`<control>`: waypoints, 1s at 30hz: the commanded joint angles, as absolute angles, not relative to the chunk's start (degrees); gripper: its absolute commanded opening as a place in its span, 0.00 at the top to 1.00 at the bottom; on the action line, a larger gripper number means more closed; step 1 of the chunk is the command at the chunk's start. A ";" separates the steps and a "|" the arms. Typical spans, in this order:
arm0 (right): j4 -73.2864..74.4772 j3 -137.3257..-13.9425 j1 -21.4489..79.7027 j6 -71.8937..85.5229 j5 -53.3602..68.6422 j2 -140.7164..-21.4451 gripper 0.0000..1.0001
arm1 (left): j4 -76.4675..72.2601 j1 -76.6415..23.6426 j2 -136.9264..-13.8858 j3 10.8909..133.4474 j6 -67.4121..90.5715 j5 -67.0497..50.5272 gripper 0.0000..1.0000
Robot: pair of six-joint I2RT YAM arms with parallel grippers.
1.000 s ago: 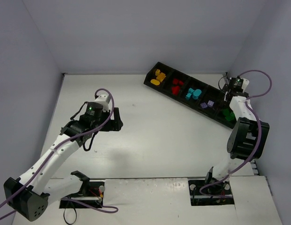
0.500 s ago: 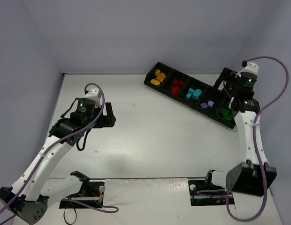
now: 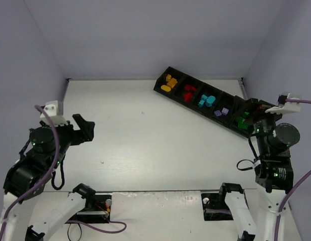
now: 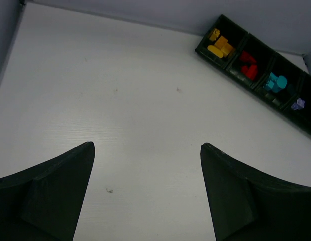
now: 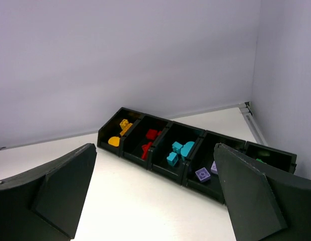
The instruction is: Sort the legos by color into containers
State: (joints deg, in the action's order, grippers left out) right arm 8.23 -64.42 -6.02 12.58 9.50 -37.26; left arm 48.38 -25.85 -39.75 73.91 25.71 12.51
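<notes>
The containers are one long black tray [image 3: 160,85] lying diagonally at the back right, also seen in the left wrist view [image 4: 204,51] and the right wrist view [image 5: 166,171]. Its compartments hold yellow legos [image 3: 169,82], red legos [image 3: 188,92], teal legos [image 3: 206,100], purple legos [image 3: 221,112] and green legos [image 3: 241,121], one colour each. My left gripper [image 3: 84,128] hovers open and empty over bare table at the left [image 4: 146,144]. My right gripper [image 3: 254,111] stands open and empty, raised on the near side of the tray's green end [image 5: 154,146].
The tray's green end lies close to the right wall [image 3: 276,75]. The back wall [image 3: 145,40] runs just behind its yellow end. The left wall [image 3: 25,75] stands beside the left arm. Both arm bases [image 3: 95,206] sit at the near edge.
Both arms have risen. The left left mid-table for the left side; the right rose off the tray's green end.
</notes>
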 commanded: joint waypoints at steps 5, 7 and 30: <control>9.14 -65.21 -2.73 11.78 7.30 -34.81 0.00 | 48.69 -25.49 -36.21 76.38 24.17 18.98 0.21; 9.40 -65.04 -2.37 12.48 6.07 -34.10 0.00 | 48.51 -25.49 -35.77 76.11 25.39 19.07 0.21; 12.13 -64.69 -1.49 10.20 6.15 -29.00 0.00 | 48.69 -25.49 -37.97 75.23 26.81 16.26 0.21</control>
State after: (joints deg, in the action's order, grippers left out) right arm 15.35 -62.50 -1.78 11.29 6.39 -28.84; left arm 51.22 -25.80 -35.83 75.09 26.24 16.53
